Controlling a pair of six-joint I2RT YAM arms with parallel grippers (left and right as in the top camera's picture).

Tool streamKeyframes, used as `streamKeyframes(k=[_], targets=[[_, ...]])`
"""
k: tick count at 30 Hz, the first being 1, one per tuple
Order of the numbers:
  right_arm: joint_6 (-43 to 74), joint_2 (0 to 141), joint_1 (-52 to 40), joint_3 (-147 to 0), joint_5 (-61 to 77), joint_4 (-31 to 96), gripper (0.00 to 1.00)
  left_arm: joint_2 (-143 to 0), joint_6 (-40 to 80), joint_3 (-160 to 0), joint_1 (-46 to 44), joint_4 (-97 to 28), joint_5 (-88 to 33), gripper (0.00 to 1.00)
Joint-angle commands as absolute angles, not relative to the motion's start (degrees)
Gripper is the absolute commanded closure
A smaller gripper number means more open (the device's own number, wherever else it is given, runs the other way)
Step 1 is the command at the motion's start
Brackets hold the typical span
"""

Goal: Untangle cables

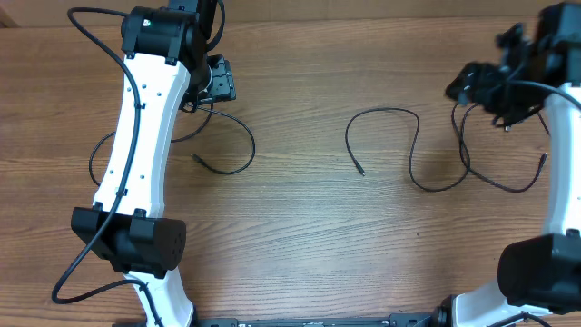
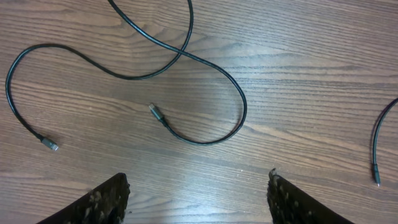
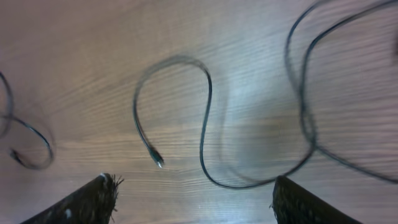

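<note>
Wooden table (image 1: pixel 300 245) is seen in all three views and fills each frame. The surface is brown with a wood-grain pattern; whether it is laminate or real plank cannot be told. In the overhead view the grain is run left to right, and faint long seams are seen between board strips. Darker streaks and wavy figure are noted in the left wrist view. In the right wrist view the wood is blurred, and a pale glare patch is seen near the middle.
</note>
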State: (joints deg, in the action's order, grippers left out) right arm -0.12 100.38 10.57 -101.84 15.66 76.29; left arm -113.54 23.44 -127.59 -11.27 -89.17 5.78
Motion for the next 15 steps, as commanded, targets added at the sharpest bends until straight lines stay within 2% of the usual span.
streamKeyframes(k=[1, 11, 15], targets=[[-2.0, 102.5, 9.2, -94.7, 15.1, 73.3, 0.21, -113.1, 22.2, -128.0, -11.6, -89.3, 6.2, 0.28], [-1.6, 103.2, 4.9, -75.9, 15.1, 53.7, 0.21, -113.1, 22.2, -128.0, -11.6, -89.3, 6.2, 0.28], [-1.5, 103.2, 3.4, -70.8, 15.1, 46.6, 0.25, -113.1, 22.2, -128.1, -11.6, -89.2, 6.2, 0.28]])
